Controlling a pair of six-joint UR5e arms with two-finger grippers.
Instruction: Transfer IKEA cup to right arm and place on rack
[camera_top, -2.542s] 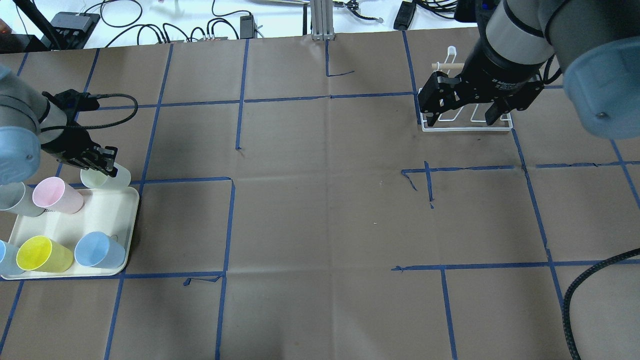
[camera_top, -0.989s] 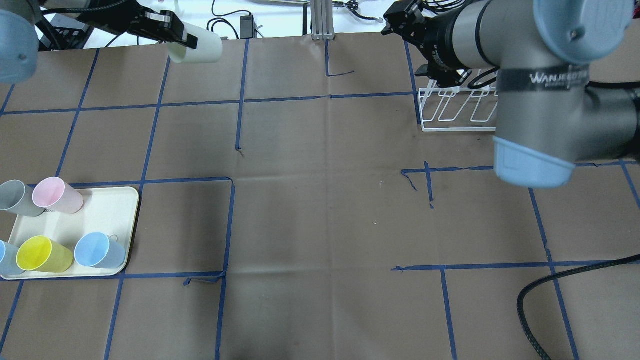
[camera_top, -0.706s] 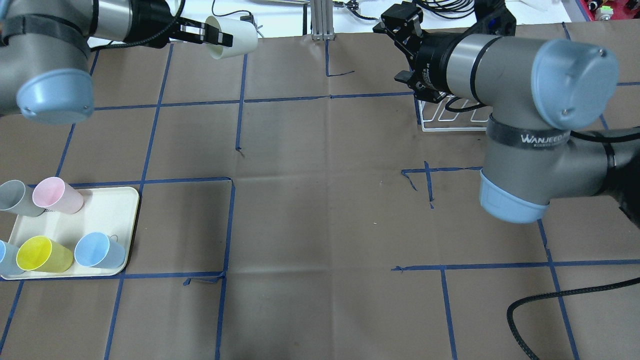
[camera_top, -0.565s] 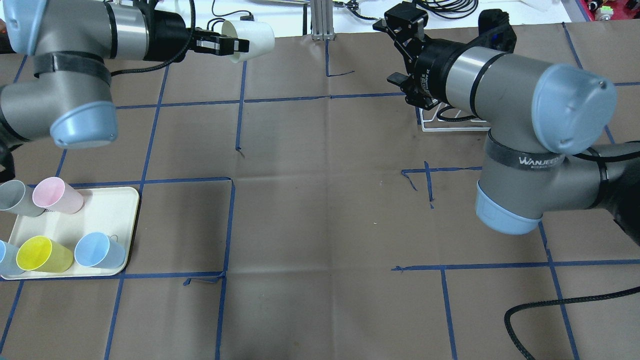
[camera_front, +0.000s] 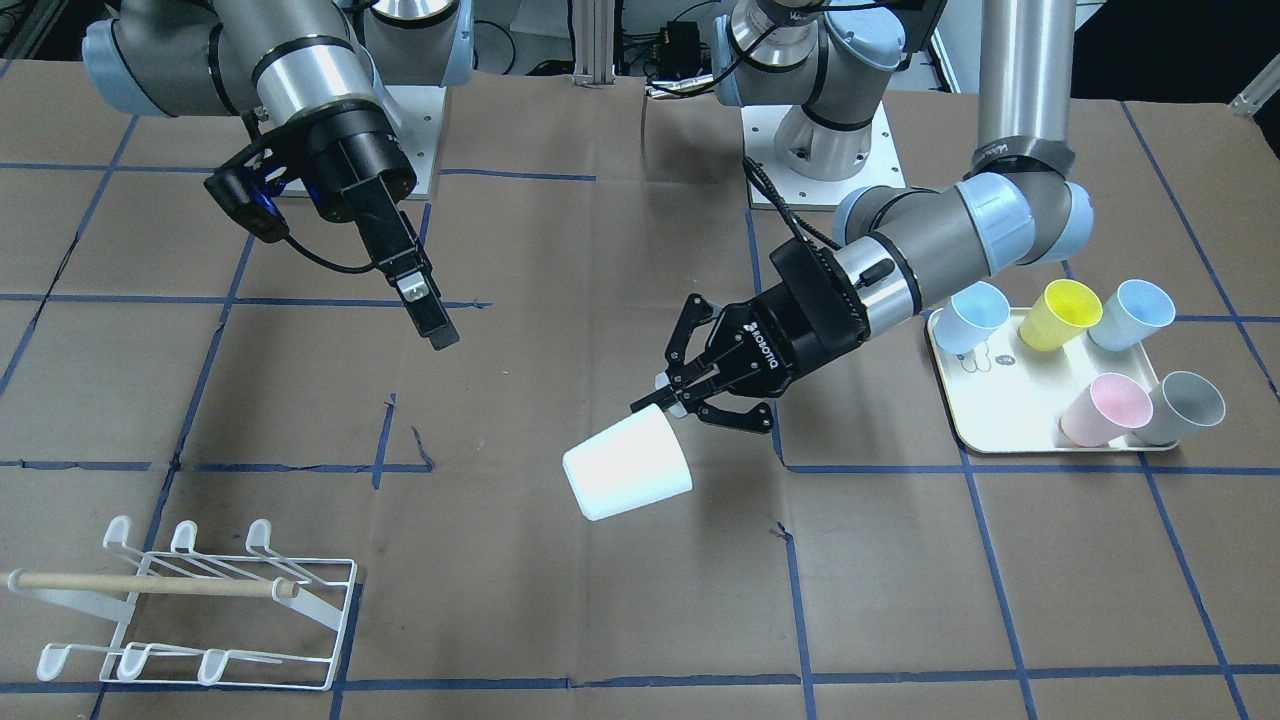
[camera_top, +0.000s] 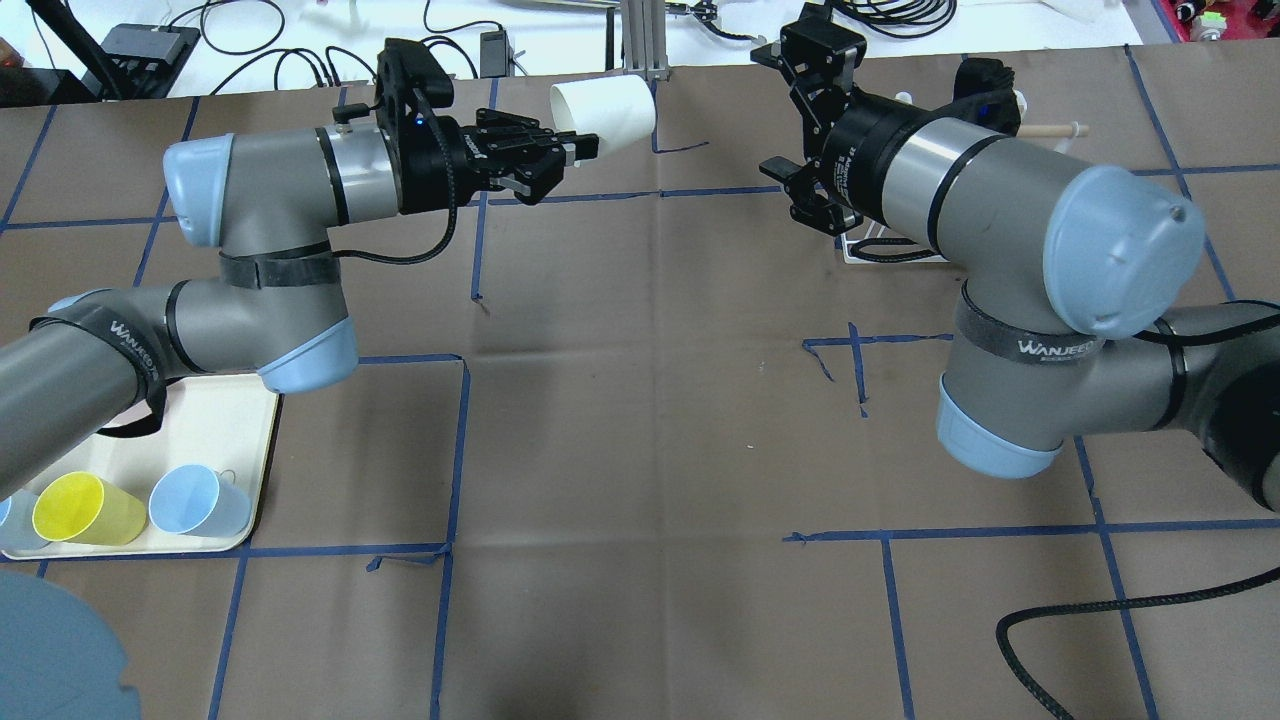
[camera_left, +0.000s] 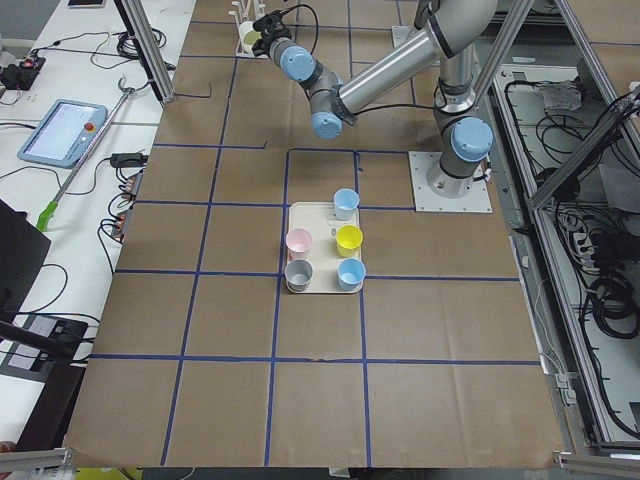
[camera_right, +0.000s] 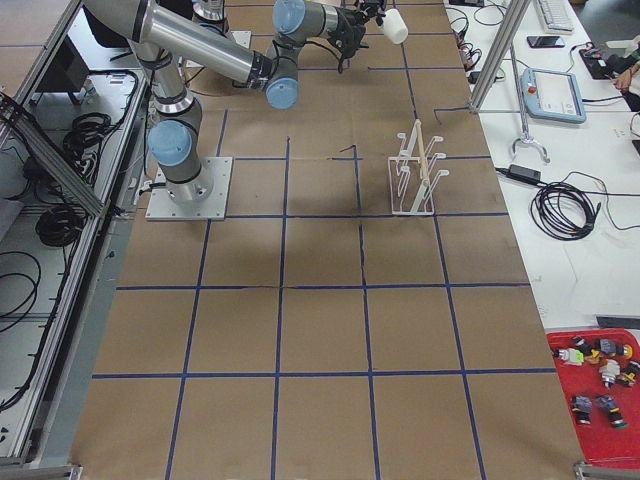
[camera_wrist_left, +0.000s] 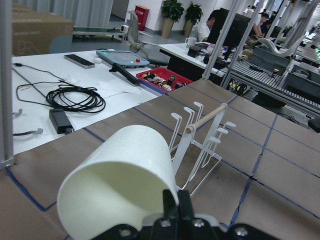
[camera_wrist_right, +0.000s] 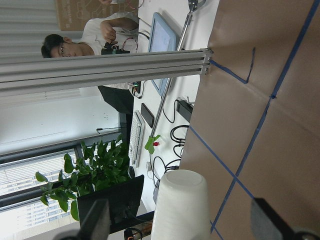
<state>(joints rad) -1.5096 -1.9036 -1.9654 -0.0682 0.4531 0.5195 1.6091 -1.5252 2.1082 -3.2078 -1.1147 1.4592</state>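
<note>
My left gripper (camera_front: 688, 396) is shut on the rim of a white cup (camera_front: 627, 468) and holds it on its side in the air over the far middle of the table. In the overhead view the cup (camera_top: 604, 104) points at my right gripper (camera_top: 778, 115), which is open and a short gap away. The right wrist view shows the cup's base (camera_wrist_right: 180, 205) ahead between the spread fingers (camera_wrist_right: 96, 220), apart from them. The white wire rack (camera_front: 200, 600) with its wooden dowel stands empty; it also shows in the left wrist view (camera_wrist_left: 200, 135).
A cream tray (camera_front: 1010, 405) near the left arm's base holds several cups: blue, yellow, light blue, pink and grey. In the overhead view the right arm covers most of the rack (camera_top: 880, 248). A black cable (camera_top: 1100, 605) lies at the front right.
The left gripper lifted the white cup off the tray and carried it to the far middle. The right arm left the rack and turned its open gripper toward the cup.
</note>
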